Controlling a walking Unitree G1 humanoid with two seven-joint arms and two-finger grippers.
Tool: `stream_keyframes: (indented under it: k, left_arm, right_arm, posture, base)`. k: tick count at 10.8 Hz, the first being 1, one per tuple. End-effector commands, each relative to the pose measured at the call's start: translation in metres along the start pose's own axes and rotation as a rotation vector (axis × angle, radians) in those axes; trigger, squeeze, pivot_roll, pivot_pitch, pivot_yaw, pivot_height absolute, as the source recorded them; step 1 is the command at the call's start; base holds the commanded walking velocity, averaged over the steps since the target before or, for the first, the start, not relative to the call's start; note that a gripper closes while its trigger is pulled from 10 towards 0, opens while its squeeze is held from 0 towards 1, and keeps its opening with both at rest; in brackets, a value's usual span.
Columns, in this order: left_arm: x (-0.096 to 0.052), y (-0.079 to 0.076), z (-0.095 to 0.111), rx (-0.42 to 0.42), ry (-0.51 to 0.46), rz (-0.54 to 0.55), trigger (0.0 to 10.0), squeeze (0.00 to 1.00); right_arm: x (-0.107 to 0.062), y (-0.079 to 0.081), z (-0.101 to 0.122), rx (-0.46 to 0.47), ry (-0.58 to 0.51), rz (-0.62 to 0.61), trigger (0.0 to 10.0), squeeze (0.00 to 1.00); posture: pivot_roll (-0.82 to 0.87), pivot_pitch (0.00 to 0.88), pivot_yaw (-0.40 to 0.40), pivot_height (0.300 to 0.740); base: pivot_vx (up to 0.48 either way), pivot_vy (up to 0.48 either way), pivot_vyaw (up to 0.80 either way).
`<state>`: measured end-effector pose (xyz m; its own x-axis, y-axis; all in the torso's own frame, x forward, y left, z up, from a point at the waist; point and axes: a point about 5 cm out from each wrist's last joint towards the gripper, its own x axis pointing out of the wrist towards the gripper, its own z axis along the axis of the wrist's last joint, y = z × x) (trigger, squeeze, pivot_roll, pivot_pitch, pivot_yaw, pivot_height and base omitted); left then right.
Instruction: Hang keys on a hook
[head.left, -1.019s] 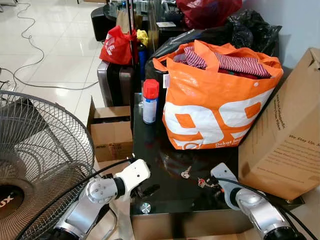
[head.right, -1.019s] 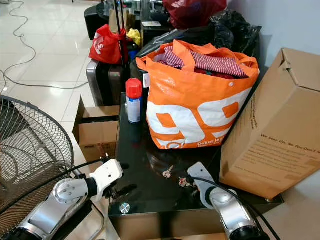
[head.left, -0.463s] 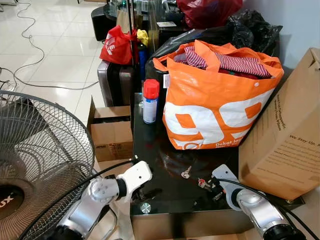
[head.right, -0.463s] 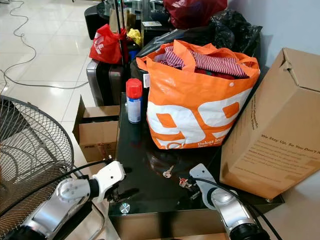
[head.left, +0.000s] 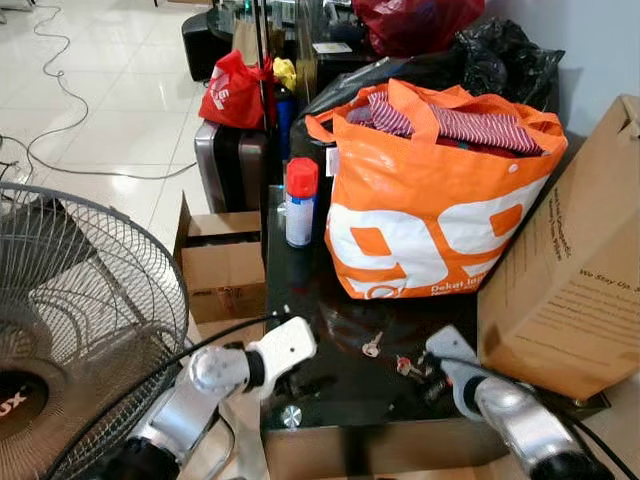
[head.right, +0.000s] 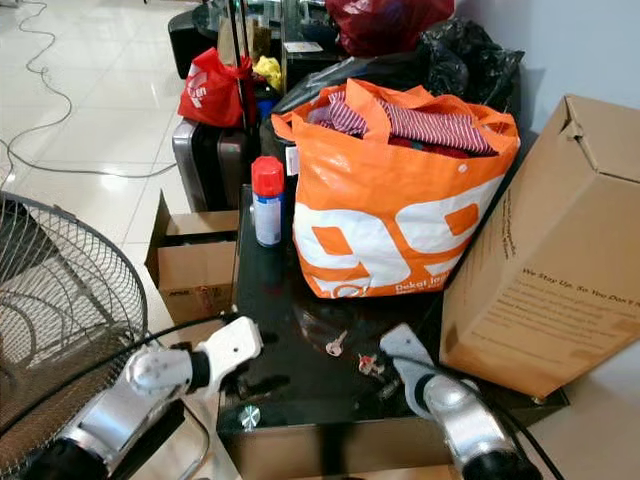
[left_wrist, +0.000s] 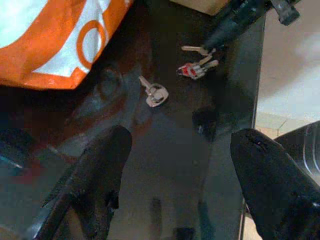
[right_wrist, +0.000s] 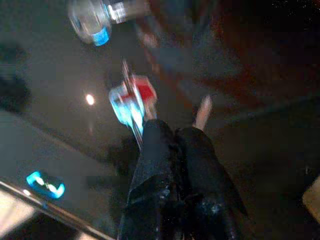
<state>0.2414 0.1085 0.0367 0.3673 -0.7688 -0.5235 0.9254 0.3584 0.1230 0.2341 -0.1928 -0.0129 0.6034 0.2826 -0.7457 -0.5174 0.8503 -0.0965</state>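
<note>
A black glossy counter (head.left: 330, 390) carries the keys (head.left: 404, 367), a small bunch with a red tag lying flat near its front edge. The right hand (right_wrist: 167, 132) is a little above the counter over that bunch: in the right wrist view its two black fingers (right_wrist: 195, 150) are pressed together while the red tag and a silvery key blade lie just past the fingertips on the dark surface. So the right hand is closed above the keys, which rest on the counter.

A separate single key (head.left: 372, 345) lies a little to the robot's left of the bunch, apart from it.

The left hand (left_wrist: 175, 165) hovers over the front left part of the counter, its fingers spread wide and grasping nothing; the left wrist view looks between them at the single key and, beyond it, the bunch.

Behind the keys stands an orange bag (head.left: 430, 200) stuffed with cloth, with a red-capped spray can (head.left: 300, 203) to its left and a tilted cardboard box (head.left: 570, 270) to its right. A standing fan (head.left: 70, 320) is beside the counter on the left.
</note>
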Motion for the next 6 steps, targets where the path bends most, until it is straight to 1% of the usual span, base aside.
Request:
stream_keyframes:
  k: [1, 2, 3, 4, 5, 6]
  left_arm:
    - [0.002, -0.001, 0.01, 0.028, -0.025, -0.027, 10.0, 0.0]
    - [0.003, -0.002, 0.013, 0.033, -0.027, -0.035, 10.0, 0.0]
    - [0.005, -0.001, 0.017, 0.039, -0.031, -0.039, 10.0, 0.0]
    - [0.006, -0.001, 0.022, 0.043, -0.035, -0.042, 10.0, 0.0]
    - [0.007, -0.001, 0.025, 0.046, -0.036, -0.046, 10.0, 0.0]
    - [0.007, -0.001, 0.03, 0.06, -0.034, -0.056, 10.0, 0.0]
  right_arm:
    - [-0.007, -0.007, 0.004, -0.008, -0.05, 0.004, 0.0, 0.0]
    - [-0.008, -0.008, 0.004, -0.033, -0.051, 0.003, 3.3, 0.0]
    - [-0.009, -0.005, 0.004, -0.058, -0.051, 0.037, 10.0, 0.0]
    - [-0.007, -0.004, 0.001, -0.119, -0.002, 0.028, 10.0, 1.0]
    - [-0.005, -0.004, -0.001, -0.163, 0.028, 0.02, 10.0, 1.0]
    - [-0.001, -0.003, -0.004, -0.168, 0.081, 0.013, 10.0, 1.0]
  posture:
    - [-0.17, 0.0, -0.032, 0.74]
    - [-0.17, 0.0, -0.035, 0.74]
    - [-0.17, 0.0, -0.04, 0.74]
    - [-0.18, 0.0, -0.046, 0.74]
    - [-0.18, 0.0, -0.046, 0.74]
    - [-0.18, 0.0, -0.049, 0.74]
  base:
    - [0.0, 0.0, 0.0]
    - [0.0, 0.0, 0.0]
    - [0.0, 0.0, 0.0]
    - [0.0, 0.0, 0.0]
    - [0.0, 0.0, 0.0]
    - [0.0, 0.0, 0.0]
